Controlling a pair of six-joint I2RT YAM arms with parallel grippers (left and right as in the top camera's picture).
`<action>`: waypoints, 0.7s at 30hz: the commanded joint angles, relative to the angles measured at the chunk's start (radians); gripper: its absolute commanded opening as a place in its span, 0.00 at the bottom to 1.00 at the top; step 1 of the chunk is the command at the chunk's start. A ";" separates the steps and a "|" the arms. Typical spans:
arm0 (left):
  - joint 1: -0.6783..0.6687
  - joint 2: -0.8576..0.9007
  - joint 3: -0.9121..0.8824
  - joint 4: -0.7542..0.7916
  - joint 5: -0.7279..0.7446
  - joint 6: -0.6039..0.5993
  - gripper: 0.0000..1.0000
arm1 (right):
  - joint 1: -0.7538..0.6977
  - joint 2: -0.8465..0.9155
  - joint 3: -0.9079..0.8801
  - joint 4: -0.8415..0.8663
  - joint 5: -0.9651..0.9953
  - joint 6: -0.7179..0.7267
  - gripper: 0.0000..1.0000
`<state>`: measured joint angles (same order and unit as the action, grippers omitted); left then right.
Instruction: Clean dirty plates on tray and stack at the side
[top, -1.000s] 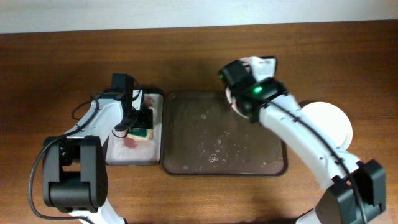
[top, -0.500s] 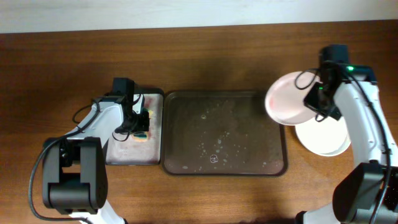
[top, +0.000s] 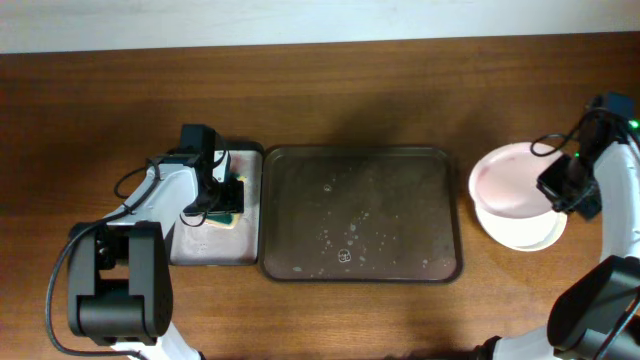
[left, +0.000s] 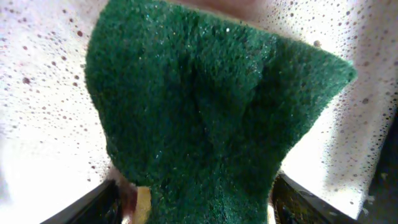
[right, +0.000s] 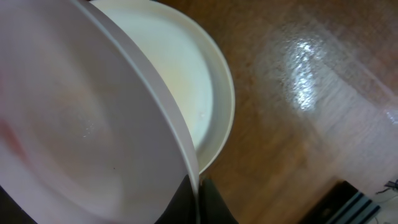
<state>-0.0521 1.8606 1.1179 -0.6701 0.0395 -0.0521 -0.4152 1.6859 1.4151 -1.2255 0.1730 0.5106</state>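
Note:
The dark brown tray (top: 300, 170) lies mid-table with no plates on it, only water drops. My right gripper (top: 562, 190) is shut on the rim of a white plate (top: 510, 180), pinkish on top, and holds it tilted just above a stack of white plates (top: 520, 232) on the wood at the right. In the right wrist view the held plate (right: 74, 124) fills the left side, with the plate under it (right: 193, 81) behind, and my fingers (right: 198, 196) pinch its edge. My left gripper (top: 222, 200) is partly open around the green-yellow sponge (left: 205, 112) over the basin (top: 195, 250).
The basin at the left holds reddish smears and drops. Bare wood-grain tabletop (top: 350, 90) lies behind the tray and to the far left. The table's far edge meets a white wall.
My right arm carried the plate from the tray's right end rightward and lowered it over the stacked plates. The left gripper and sponge barely shifted in the basin.

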 joint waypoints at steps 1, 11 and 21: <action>0.001 -0.008 -0.018 -0.004 -0.010 0.000 0.77 | -0.019 -0.006 -0.005 -0.002 -0.023 -0.043 0.04; 0.019 -0.085 -0.015 0.000 -0.010 -0.008 0.82 | -0.115 -0.006 -0.019 -0.055 -0.002 -0.001 0.10; 0.060 -0.216 -0.015 -0.021 0.037 -0.119 1.00 | -0.047 -0.006 -0.023 0.004 -0.579 -0.467 0.98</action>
<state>-0.0029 1.6840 1.1088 -0.6891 0.0376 -0.1333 -0.5140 1.6859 1.4029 -1.2312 -0.0559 0.3073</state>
